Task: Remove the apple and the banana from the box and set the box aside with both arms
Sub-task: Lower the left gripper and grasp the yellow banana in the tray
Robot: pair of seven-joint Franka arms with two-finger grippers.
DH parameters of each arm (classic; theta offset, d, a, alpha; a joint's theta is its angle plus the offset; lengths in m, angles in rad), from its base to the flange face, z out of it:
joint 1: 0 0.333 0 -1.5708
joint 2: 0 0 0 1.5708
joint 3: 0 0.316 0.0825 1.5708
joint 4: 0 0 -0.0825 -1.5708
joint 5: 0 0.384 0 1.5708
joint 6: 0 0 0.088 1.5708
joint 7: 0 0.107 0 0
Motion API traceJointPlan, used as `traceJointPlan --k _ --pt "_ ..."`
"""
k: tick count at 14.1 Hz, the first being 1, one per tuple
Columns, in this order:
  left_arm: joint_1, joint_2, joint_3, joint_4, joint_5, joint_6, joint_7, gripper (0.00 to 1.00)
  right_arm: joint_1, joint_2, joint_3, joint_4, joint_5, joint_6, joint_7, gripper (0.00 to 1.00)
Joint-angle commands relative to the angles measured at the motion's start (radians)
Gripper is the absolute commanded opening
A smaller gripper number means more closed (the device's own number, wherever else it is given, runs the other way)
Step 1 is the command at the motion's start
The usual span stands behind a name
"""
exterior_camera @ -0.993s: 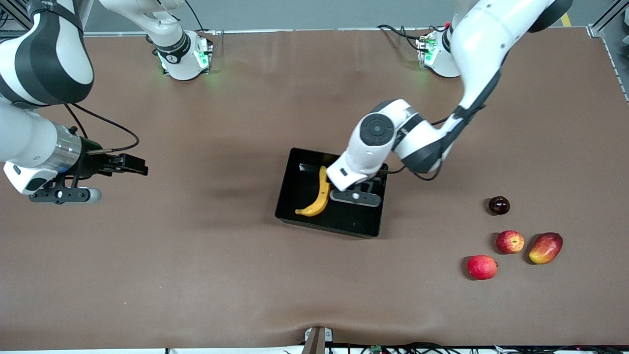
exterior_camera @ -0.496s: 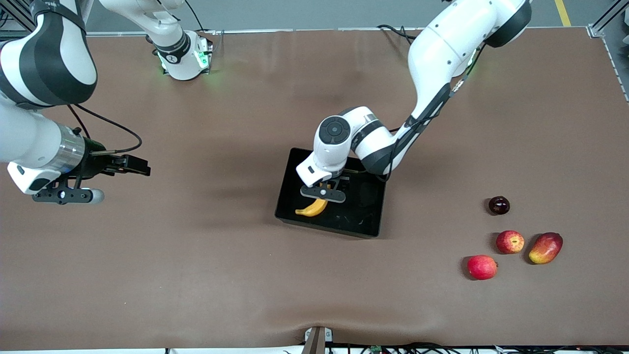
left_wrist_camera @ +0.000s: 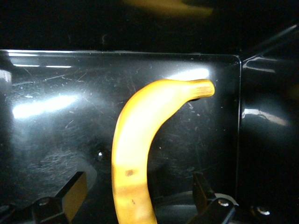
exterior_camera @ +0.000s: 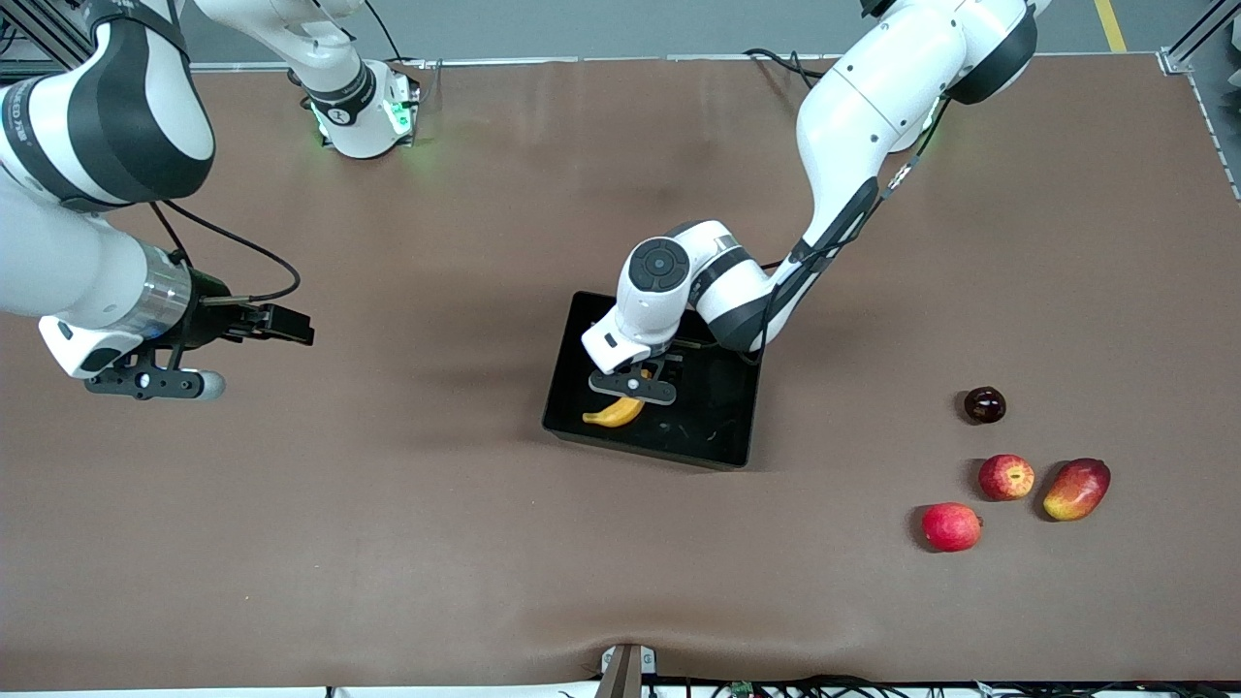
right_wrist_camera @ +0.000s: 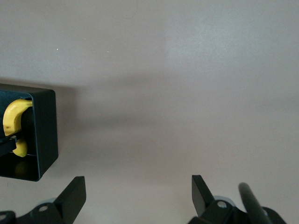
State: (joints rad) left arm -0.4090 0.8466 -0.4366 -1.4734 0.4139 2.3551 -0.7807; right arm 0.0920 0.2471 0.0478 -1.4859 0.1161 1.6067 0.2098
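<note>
Box point(exterior_camera: 717, 441): holds banana point(exterior_camera: 615, 413). Left claw point(left_wrist_camera: 140, 196): open, straddling banana inside box. Right claw point(exterior_camera: 291, 330): open, waiting over bare desk point(exterior_camera: 436, 543). Apple point(exterior_camera: 1005, 477): on desk.

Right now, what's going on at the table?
The left end effector is down in the box, fingers open on either side of the banana, not yet closed on it. The apple already lies out on the table toward the left arm's end, among other fruit. The right end effector waits open over bare table toward the right arm's end.
</note>
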Motion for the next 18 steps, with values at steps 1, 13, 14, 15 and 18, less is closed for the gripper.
traceJointPlan --k 1,13,14,15,18 --pt "-0.025 0.011 0.021 0.018 0.028 0.003 -0.019 1.0 -0.002 0.009 -0.002 0.013 0.007 -0.005 0.016 1.0" --pt "-0.077 0.069 0.074 0.015 0.026 0.098 -0.118 1.0 0.0 0.009 -0.002 0.01 0.008 -0.004 0.016 1.0" --pt "-0.091 0.069 0.088 0.015 0.026 0.101 -0.118 1.0 0.003 0.009 -0.002 0.009 0.008 -0.005 0.016 1.0" --pt "-0.096 0.075 0.093 0.013 0.028 0.101 -0.118 1.0 0.005 0.009 -0.002 0.007 0.008 -0.007 0.016 1.0" --pt "-0.094 0.075 0.099 0.013 0.031 0.101 -0.108 0.58 0.005 0.014 -0.002 0.004 0.014 -0.002 0.019 1.0"
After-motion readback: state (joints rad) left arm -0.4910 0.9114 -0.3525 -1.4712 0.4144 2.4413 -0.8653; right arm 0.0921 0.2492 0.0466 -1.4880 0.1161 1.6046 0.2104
